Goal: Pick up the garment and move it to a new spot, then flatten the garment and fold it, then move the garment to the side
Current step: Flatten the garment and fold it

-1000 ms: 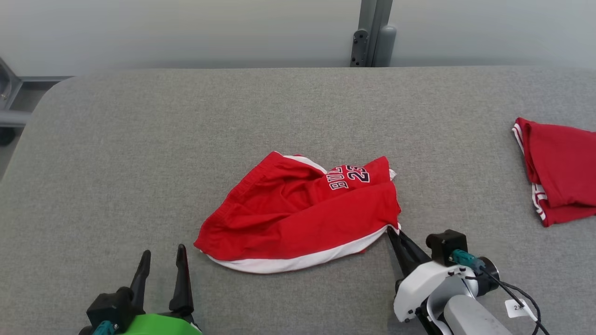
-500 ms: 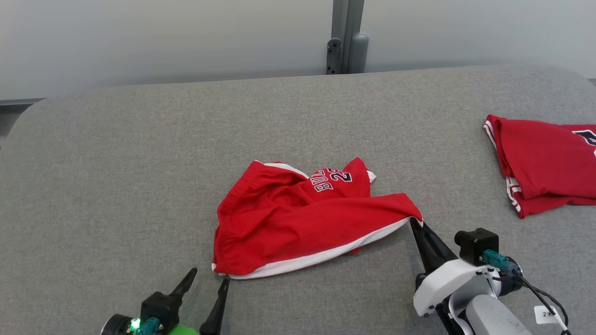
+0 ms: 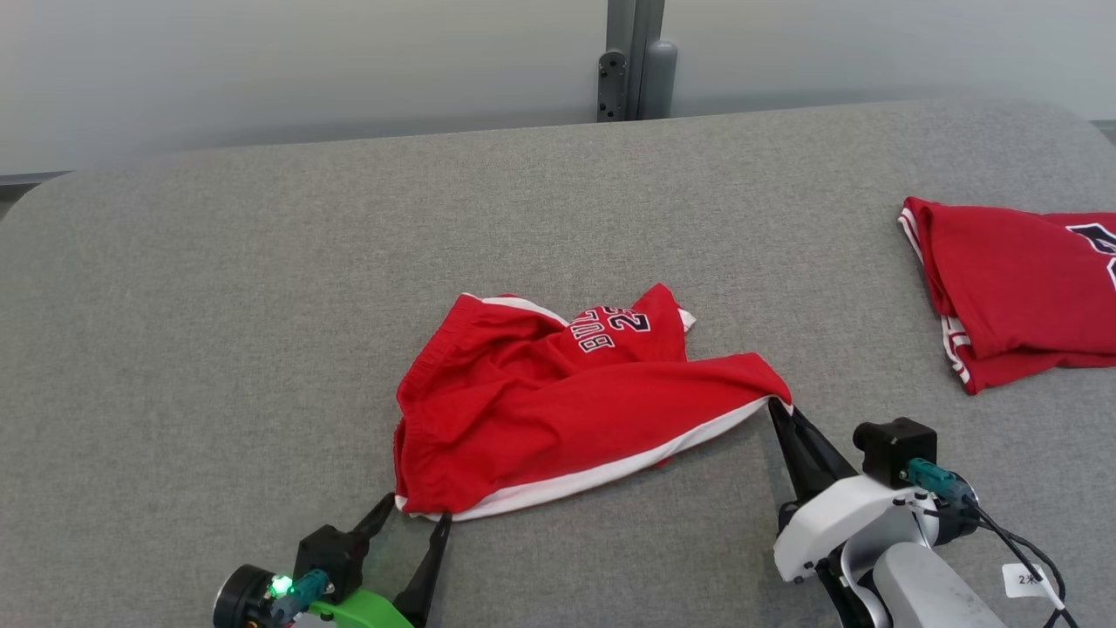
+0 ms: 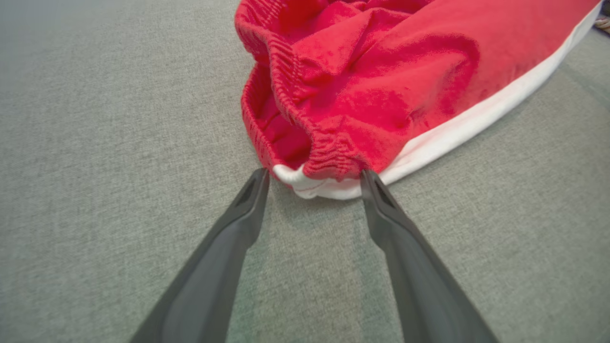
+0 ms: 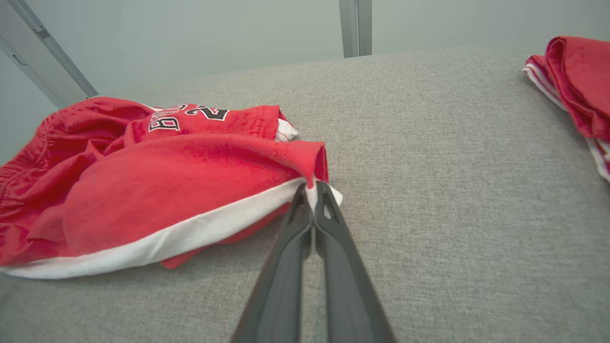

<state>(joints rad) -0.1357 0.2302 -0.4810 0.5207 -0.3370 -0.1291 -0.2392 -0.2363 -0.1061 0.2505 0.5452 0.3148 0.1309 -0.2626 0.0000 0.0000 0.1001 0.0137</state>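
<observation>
Crumpled red shorts with a white side stripe and "BULLS 23" print lie in the middle of the grey table. My right gripper is shut on the shorts' right corner, which it holds slightly lifted; the right wrist view shows the white hem pinched between the fingertips. My left gripper stands open at the shorts' near-left corner. In the left wrist view its gripper has both tips touching the white hem and elastic waistband of the shorts.
A second red garment, folded, lies at the table's right edge, also visible as the folded garment in the right wrist view. A grey post stands behind the table's far edge against a pale wall.
The camera has swung to the right. My left gripper has moved up to the shorts' near-left corner. The right gripper has pulled its corner outward to the right, stretching the hem.
</observation>
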